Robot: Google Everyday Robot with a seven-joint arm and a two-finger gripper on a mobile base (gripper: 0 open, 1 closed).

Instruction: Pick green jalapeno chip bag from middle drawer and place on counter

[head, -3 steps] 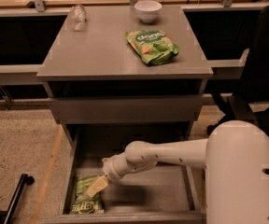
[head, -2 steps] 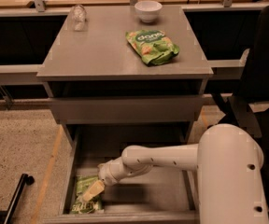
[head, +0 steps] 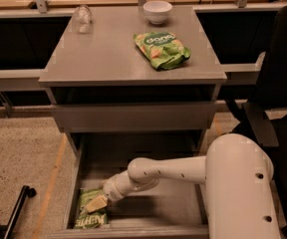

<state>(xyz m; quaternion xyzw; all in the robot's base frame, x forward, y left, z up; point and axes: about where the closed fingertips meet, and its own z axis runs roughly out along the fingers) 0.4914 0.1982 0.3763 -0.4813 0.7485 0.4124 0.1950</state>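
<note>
**Gripper at the bag in the open drawer**

The green jalapeno chip bag (head: 90,217) is seen lying flat in the near left corner of the middle drawer (head: 158,210). The gripper (head: 96,203) is angled down onto the bag's far end, presumably for a grasp. Whether it is closed cannot be told. The counter (head: 108,49) above is meant for placing.

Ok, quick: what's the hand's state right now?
The hand: low in the open drawer, at the olive-green chip bag; open or closed cannot be told.
</note>
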